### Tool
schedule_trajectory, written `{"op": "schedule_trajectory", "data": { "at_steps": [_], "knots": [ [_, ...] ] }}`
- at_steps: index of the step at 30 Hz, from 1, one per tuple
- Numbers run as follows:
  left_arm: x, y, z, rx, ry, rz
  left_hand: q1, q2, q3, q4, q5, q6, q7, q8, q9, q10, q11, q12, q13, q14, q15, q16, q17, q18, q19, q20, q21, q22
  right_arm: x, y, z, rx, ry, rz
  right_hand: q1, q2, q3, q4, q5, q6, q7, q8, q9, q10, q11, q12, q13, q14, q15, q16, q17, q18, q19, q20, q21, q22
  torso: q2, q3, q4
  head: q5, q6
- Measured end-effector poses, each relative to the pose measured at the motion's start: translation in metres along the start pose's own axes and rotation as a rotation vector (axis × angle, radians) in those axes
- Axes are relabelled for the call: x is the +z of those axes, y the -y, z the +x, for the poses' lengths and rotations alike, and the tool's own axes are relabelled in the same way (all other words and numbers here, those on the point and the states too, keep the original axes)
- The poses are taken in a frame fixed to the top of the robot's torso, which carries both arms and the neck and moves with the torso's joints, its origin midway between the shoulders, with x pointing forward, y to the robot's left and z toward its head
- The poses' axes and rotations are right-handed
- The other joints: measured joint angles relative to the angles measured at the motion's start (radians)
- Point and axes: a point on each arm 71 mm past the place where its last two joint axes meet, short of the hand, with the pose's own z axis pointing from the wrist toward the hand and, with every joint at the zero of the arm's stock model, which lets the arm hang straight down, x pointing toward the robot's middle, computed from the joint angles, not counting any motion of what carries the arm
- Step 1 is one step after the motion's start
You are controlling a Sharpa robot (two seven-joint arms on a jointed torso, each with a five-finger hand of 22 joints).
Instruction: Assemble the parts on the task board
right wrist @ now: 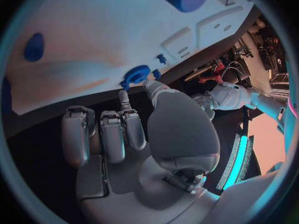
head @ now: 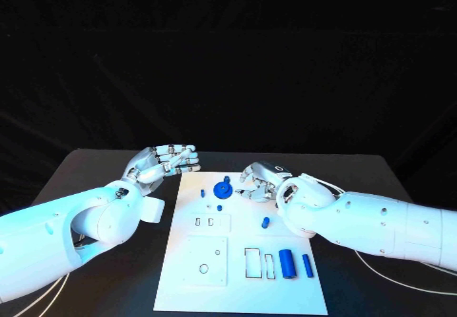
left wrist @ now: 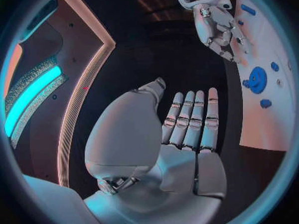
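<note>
A: So where are we on the task board [head: 243, 264]?

B: Between picks, I'd judge. Left hand [head: 164, 163] waits off its left edge, right hand [head: 264, 181] above its far end beside the blue disc [head: 223, 191]; fingers apart, empty.

A: Next?

B: Probably the blue cylinder [head: 286, 263], long axis running near-to-far; grip across it.

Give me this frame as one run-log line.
left hand: open, off board's left edge | right hand: empty, over task board beside blue gear | two blue cylinders: lying near front
</note>
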Motion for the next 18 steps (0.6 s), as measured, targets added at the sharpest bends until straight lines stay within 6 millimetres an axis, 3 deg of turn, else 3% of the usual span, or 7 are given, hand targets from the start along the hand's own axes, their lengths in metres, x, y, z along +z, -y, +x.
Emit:
{"op": "schedule_trajectory", "data": {
  "at_steps": [8, 18],
  "knots": [
    [0.0, 0.0, -0.003, 0.004, 0.007, -0.001, 0.0, 0.0, 0.0, 0.0, 0.0, 0.0, 0.0, 0.0, 0.0, 0.0, 0.0, 0.0, 0.0, 0.0, 0.0, 0.0, 0.0, 0.0, 0.0, 0.0, 0.0, 0.0, -0.021, 0.036, -0.04, 0.08, 0.024, 0.058, 0.051, -0.032, 0.026, -0.027, -0.022, 0.0, 0.0, -0.013, 0.002, -0.006, 0.006, -0.008, 0.0, 0.0, 0.0, 0.0, 0.0, 0.0, -0.026, -0.001, -0.041, 0.0, -0.006, 0.0038, -0.007, -0.004, 0.002],
    [0.001, -0.001, -0.004, 0.004, 0.008, -0.001, 0.0, 0.0, 0.0, 0.0, 0.0, 0.0, 0.0, 0.0, 0.0, 0.0, 0.0, 0.0, 0.0, 0.0, 0.0, 0.0, 0.001, 0.0, -0.007, 0.0, 0.0, 0.0, -0.042, 0.094, -0.057, 0.17, -0.004, 0.1, 0.16, -0.067, 0.06, -0.118, -0.022, 0.0, 0.005, -0.025, 0.006, -0.031, 0.009, -0.028, 0.0, 0.0, 0.0, -0.006, 0.0, 0.0, -0.042, 0.001, -0.062, 0.0, -0.012, 0.0112, -0.0217, -0.013, 0.001]
  ]
}}
